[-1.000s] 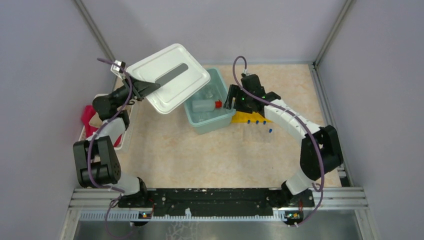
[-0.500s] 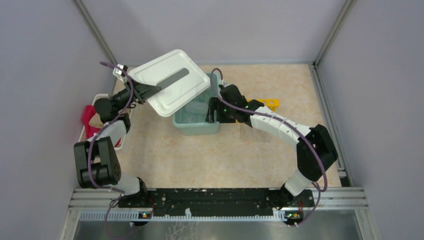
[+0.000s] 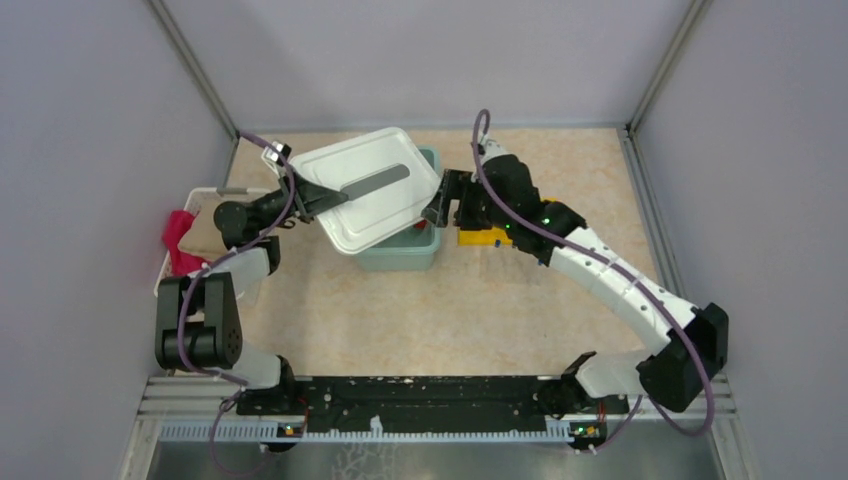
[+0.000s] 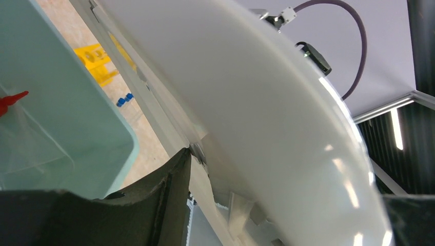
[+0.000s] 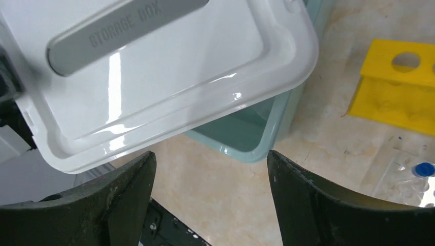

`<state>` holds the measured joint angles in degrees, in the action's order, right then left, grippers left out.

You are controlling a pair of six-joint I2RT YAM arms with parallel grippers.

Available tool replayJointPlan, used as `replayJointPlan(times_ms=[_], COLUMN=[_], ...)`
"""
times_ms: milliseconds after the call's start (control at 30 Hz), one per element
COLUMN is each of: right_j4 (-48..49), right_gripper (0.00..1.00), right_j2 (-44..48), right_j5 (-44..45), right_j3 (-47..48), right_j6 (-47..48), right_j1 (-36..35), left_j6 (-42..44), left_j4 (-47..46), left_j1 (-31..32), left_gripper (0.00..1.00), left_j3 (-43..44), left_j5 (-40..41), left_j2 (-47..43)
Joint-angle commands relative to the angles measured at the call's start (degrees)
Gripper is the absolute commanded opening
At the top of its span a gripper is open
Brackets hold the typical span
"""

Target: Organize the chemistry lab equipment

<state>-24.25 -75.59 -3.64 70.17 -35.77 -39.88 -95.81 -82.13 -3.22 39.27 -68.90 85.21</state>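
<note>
My left gripper (image 3: 316, 197) is shut on the edge of a white storage-box lid (image 3: 375, 185) and holds it tilted over a teal bin (image 3: 402, 257). In the left wrist view one finger (image 4: 169, 189) presses the lid's rim (image 4: 267, 102). A red spout (image 4: 10, 101) and a clear bag show inside the bin (image 4: 66, 102). My right gripper (image 3: 441, 205) is open and empty just right of the bin, above the table (image 5: 211, 169). The yellow holed rack (image 3: 485, 237) lies beside it. Blue-capped tubes (image 5: 424, 169) lie by the rack (image 5: 400, 87).
A white slatted basket (image 3: 200, 197) with a pink cloth (image 3: 180, 235) and a tan cloth (image 3: 205, 228) stands at the left wall. Grey walls enclose the table on three sides. The black arm rail runs along the near edge.
The lid has come down and to the right over the bin. My right arm reached to the bin's right side, the bin shifted left, and the arm has drawn back beside it.
</note>
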Motion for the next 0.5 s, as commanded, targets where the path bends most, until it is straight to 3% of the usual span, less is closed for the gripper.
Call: replayJointPlan(times_ms=[0, 267, 367, 467], right_j4=[-0.96, -0.68, 0.88, 0.29], right_gripper=[0.77, 0.75, 0.74, 0.73], right_j2=[3.70, -3.67, -7.24, -11.05], right_j5=[2.33, 5.48, 7.30, 10.86], right_j3=[1.13, 5.99, 6.10, 7.93], right_j6=[-1.00, -1.55, -2.06, -0.97], right_j1=[3.23, 3.43, 3.35, 2.71], left_j6=[0.67, 8.56, 16.31, 28.85], left_j4=[-6.10, -0.21, 9.92, 26.18], left_j1=[-0.14, -0.23, -0.21, -0.20], left_gripper=[0.00, 0.02, 0.05, 0.10], left_j3=[-0.73, -3.68, -3.34, -1.62], left_j5=[-0.53, -3.86, -4.30, -3.02], left_j2=[1.34, 1.61, -0.79, -4.23])
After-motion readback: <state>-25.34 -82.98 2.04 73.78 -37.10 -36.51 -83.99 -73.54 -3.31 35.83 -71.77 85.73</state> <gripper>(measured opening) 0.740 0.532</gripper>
